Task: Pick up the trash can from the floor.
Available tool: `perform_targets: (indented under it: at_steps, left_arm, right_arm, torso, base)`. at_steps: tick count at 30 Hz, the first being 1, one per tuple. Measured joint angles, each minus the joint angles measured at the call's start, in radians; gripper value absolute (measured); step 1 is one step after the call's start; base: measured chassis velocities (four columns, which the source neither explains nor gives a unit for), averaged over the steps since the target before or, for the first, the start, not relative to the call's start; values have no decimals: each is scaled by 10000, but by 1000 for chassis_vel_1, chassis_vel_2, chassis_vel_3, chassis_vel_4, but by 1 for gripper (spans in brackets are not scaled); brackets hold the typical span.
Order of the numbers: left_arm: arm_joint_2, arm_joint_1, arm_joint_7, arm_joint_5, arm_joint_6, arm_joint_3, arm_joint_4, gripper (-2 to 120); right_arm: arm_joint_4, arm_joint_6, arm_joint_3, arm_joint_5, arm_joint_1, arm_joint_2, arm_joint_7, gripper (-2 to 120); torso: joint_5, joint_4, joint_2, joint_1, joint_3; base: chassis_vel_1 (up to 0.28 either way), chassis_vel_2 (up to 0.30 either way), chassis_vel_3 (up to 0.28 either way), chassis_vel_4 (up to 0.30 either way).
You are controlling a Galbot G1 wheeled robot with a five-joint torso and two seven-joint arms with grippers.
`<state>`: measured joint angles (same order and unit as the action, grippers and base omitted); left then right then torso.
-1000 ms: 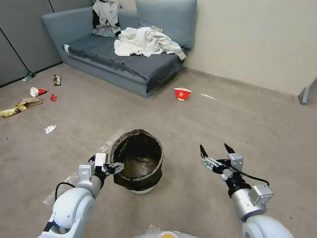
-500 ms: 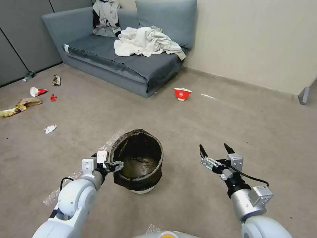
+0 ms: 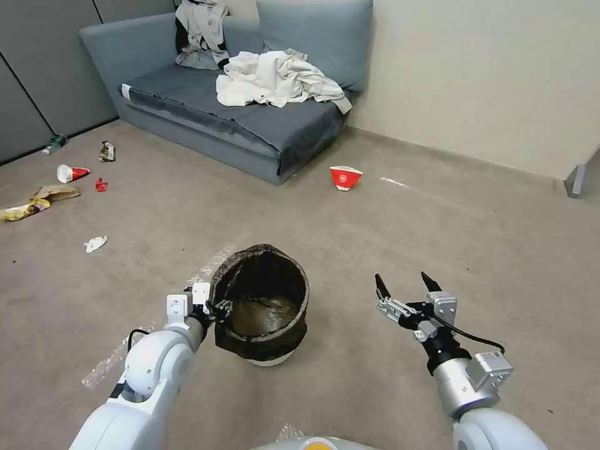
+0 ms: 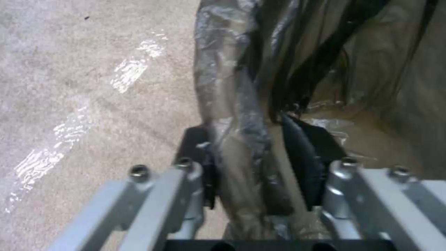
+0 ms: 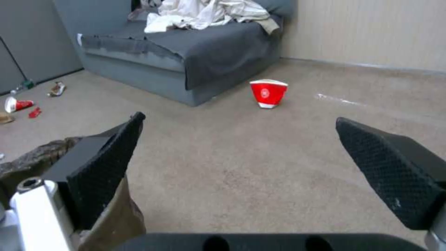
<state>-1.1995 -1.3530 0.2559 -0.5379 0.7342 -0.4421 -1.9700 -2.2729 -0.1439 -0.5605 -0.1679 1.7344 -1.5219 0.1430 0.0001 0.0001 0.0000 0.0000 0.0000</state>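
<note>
The trash can (image 3: 275, 340), a small round white bin lined with a crinkled dark bag, stands upright on the floor (image 3: 387, 231) just ahead of me. My left gripper (image 3: 222, 307) is at its left rim. In the left wrist view one finger (image 4: 197, 164) sits outside the bag-covered rim (image 4: 241, 115) and the other inside, so the left gripper (image 4: 246, 139) is closing on the rim. My right gripper (image 3: 402, 279) hovers open to the right of the can, well apart from it. The right wrist view shows the right gripper (image 5: 239, 118) open, with the bag's edge (image 5: 28, 164) beside it.
A red-and-white paper cup (image 3: 345, 177) lies on the carpet by the grey sofa (image 3: 237, 125), which carries a heap of clothes. Scattered litter (image 3: 72, 173) lies far left. Shiny tape strips (image 3: 212, 262) mark the floor left of the can. Open carpet stretches to the right.
My left arm has pushed forward, bringing its fingers over the can's left rim. The right gripper has barely moved. The can stands where it was.
</note>
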Motion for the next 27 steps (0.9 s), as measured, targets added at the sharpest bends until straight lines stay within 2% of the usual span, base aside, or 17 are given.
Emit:
perform_targets:
  at_steps: [3, 4, 7, 13, 15, 22, 24, 27]
  left_arm:
    - [-50, 65, 97, 1, 0, 85, 27, 15]
    - [-50, 65, 97, 1, 0, 85, 27, 15]
    - [-72, 58, 139, -15, -9, 112, -4, 5]
    - [-45, -101, 121, -69, -536, 5, -257, 4]
    - [14, -337, -200, -204, -885, -231, -630, 3]
    - [52, -949, -685, -672, -1197, -767, -1644, 3]
    - [83, -1276, -1019, -799, -1360, -1068, -2211, 3]
    - [87, -1323, -1087, -805, -1388, -1124, -2296, 3]
  right_arm:
    - [6, 0, -26, 1, -5, 2, -6, 100]
    - [6, 0, -26, 1, -5, 2, -6, 100]
    - [6, 0, -33, 6, -5, -1, -22, 100]
    - [7, 0, -38, 14, -4, 11, -27, 100]
    - [12, -1, -36, 20, -12, 20, -28, 100]
    - [13, -25, -19, 29, -32, 40, -15, 100]
    - [34, -29, 0, 34, -47, 54, -9, 100]
    - [37, -30, 6, 35, -51, 56, -7, 100]
  torso:
    - [1, 0, 0, 0, 0]
    - [1, 0, 0, 0, 0]
    - [-2, -2, 0, 0, 0]
    - [-2, -1, -1, 0, 0]
    - [2, 0, -1, 0, 0]
    - [1, -1, 0, 0, -1]
    - [-1, 0, -1, 0, 0]
    - [0, 0, -1, 0, -1]
  base:
    - [0, 0, 0, 0]
    - [0, 0, 0, 0]
    - [0, 0, 0, 0]
    - [0, 0, 0, 0]
    - [0, 0, 0, 0]
    - [0, 0, 0, 0]
    - [0, 0, 0, 0]
    - [0, 0, 0, 0]
